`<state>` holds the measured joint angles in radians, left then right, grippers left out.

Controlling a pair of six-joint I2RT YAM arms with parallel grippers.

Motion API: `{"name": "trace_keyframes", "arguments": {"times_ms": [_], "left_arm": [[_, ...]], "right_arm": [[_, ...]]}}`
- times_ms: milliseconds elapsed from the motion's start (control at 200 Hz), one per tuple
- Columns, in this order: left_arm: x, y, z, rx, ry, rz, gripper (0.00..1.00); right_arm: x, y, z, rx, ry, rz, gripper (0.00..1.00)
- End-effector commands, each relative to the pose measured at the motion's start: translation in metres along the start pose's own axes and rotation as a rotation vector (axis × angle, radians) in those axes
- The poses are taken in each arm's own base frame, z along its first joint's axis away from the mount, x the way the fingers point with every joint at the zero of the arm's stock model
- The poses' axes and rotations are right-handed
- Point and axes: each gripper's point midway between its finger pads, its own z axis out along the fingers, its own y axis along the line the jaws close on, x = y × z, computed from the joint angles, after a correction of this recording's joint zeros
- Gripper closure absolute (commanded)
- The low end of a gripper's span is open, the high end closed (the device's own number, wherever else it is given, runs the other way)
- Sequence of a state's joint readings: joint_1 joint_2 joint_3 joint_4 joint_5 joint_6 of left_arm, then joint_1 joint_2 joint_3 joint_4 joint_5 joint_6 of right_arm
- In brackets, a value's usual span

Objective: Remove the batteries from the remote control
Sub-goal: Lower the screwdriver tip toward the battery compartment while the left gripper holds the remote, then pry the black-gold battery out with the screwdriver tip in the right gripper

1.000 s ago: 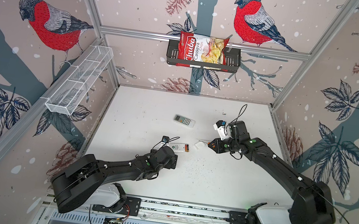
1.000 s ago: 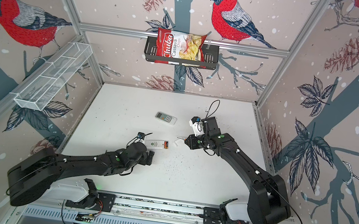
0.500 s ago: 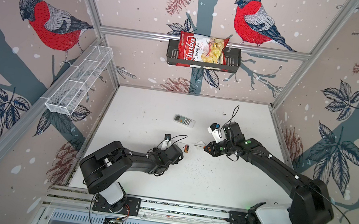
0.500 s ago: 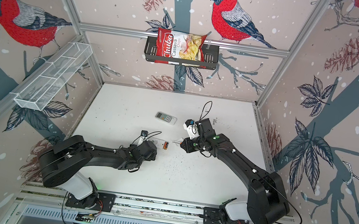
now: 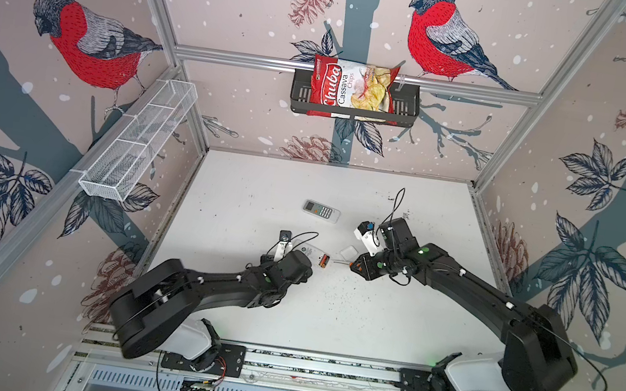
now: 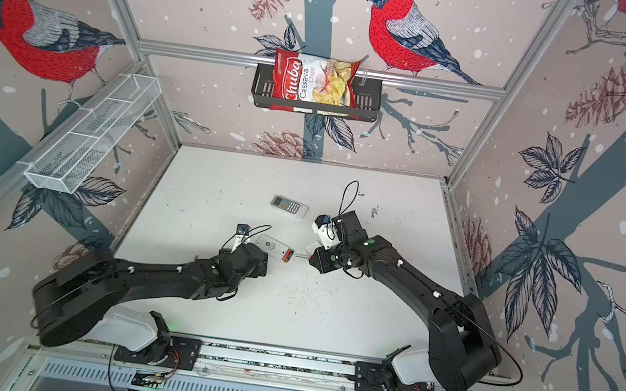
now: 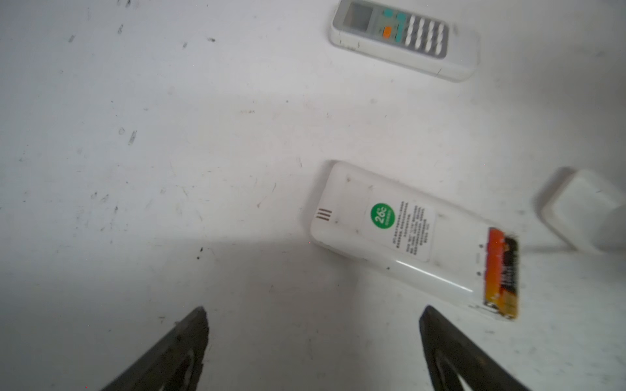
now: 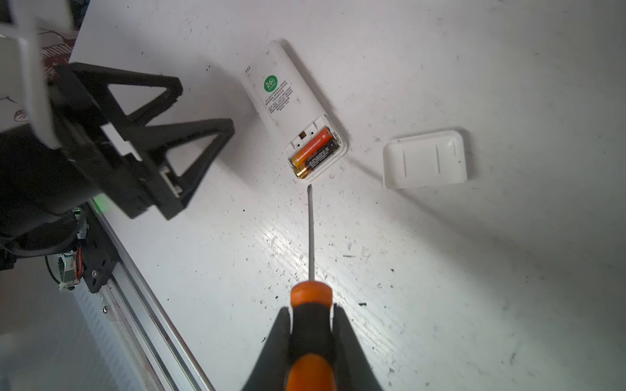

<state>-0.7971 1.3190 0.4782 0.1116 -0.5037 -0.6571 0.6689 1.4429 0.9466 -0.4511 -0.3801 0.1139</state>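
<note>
**Two cells counted in the opened remote**

I counted two remotes on the tabletop [image 5: 368,318]. In both top views the face-down remote [image 5: 307,251] lay near the centre of the frame, and the face-up remote [image 5: 321,211] lay apart from it, higher in the frame. My right wrist view showed two batteries [image 8: 313,152] side by side in the face-down remote's uncovered compartment, at the end nearer the right arm. One loose cover [image 8: 425,159] lay just beside that end, not touching it. The right tool [image 8: 311,313] was pinching one screwdriver [image 8: 310,233] by its handle, the tip just short of the compartment. The left tool [image 7: 313,315] was spread wide, gripping nothing, just beside the face-down remote.
</note>
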Motion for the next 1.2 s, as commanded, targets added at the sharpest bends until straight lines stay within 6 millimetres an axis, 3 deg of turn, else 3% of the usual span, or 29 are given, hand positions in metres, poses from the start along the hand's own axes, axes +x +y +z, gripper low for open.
{"name": "trace_keyframes", "arguments": {"times_ms": [0, 95, 230, 535, 1196], "left_arm": [[-0.018, -0.015, -0.011, 0.173, -0.034, -0.069, 0.05], [-0.033, -0.015, -0.017, 0.226, -0.091, -0.084, 0.08], [-0.039, -0.021, -0.01, 0.225, -0.069, -0.045, 0.14], [-0.021, -0.028, 0.024, 0.207, 0.04, -0.009, 0.1], [-0.019, -0.036, 0.05, 0.221, 0.07, -0.004, 0.13]], "right_arm": [[0.0, 0.001, 0.005, 0.008, 0.014, -0.026, 1.0], [0.001, 0.002, 0.009, 0.015, 0.026, -0.031, 1.0], [-0.005, 0.003, 0.012, 0.027, 0.024, -0.039, 1.0], [-0.011, 0.003, 0.023, 0.051, 0.047, -0.06, 1.0], [-0.013, -0.007, 0.042, 0.07, 0.082, -0.067, 1.0]]}}
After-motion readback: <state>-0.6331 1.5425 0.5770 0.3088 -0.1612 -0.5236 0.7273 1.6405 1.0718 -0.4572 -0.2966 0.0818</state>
